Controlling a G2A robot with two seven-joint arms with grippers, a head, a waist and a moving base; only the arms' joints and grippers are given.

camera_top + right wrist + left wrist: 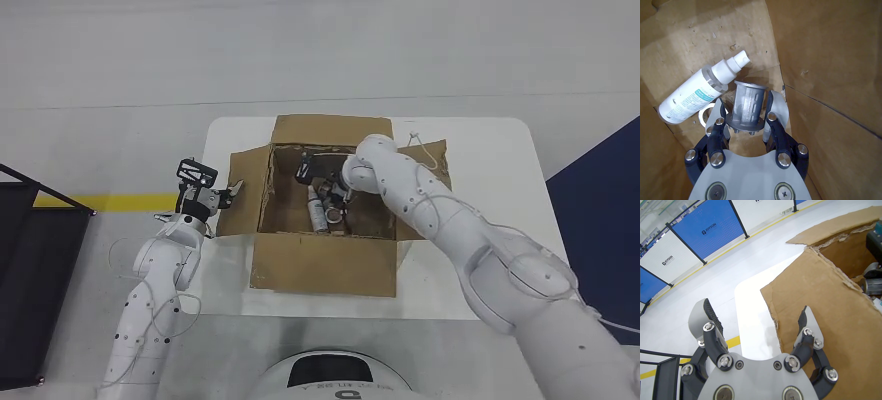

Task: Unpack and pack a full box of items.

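Unpack looks barely started: items lie down in the cardboard box (322, 264), and repacking has not begun.
Right gripper (746, 96) is deep in the box, jaws spread either side of a ribbed, cast-metal flanged cylinder (748, 106), not clamped. Just beyond are a white ring (703, 116) and a smooth white plastic spray bottle (693, 96) lying tilted. Left gripper (755, 304) is spread and empty, beside the torn corrugated flap (819, 306), over the glossy white table (749, 298).
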